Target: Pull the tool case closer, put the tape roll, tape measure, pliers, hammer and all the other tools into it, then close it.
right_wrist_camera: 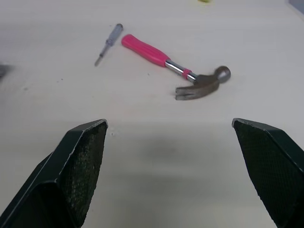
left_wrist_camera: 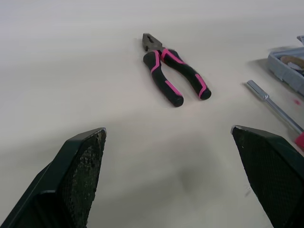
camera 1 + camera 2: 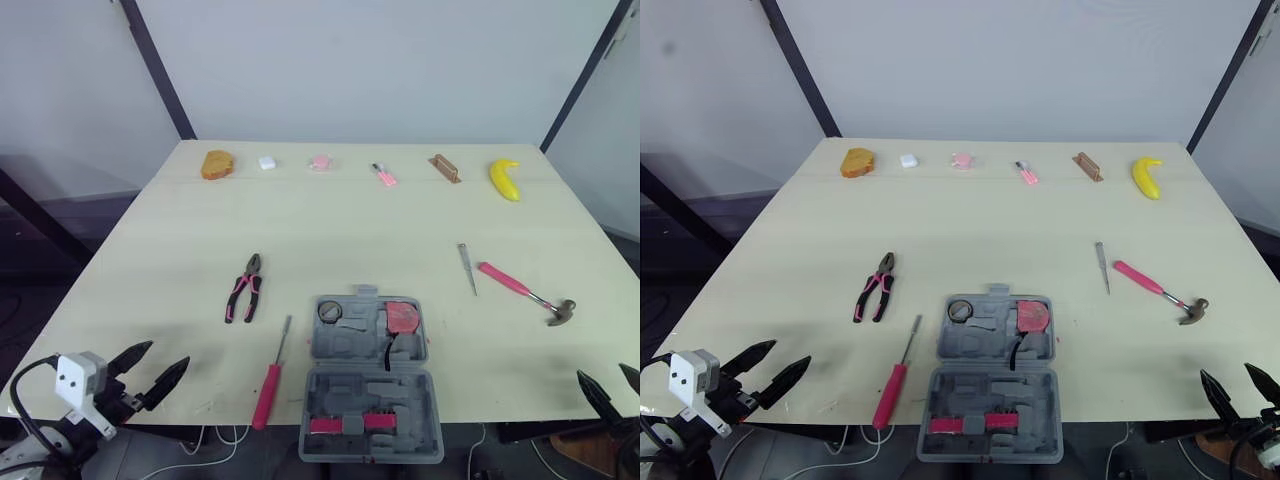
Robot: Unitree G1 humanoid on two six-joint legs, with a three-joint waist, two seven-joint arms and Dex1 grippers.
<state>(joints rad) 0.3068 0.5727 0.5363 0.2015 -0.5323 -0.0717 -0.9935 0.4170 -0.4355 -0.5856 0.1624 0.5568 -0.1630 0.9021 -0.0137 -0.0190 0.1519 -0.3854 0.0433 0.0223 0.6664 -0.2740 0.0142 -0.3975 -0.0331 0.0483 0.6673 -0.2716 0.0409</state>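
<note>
Tool case [image 3: 350, 390] open, long axis near-to-far

Pale cream tabletop [image 3: 350, 220]; grey tool case [image 3: 372, 385] with pink inserts. Pliers [image 3: 244, 290]: black handles striped pink; hammer [image 3: 525, 292]: pink handle, dull metal head. Fingers [image 2: 270, 175]: black, finely cross-hatched pads.

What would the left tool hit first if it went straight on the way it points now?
Most likely the pliers: in the left wrist view they lie almost centred ahead of the open left tool, with nothing in between. The screwdriver looks off to one side of that line.
</note>
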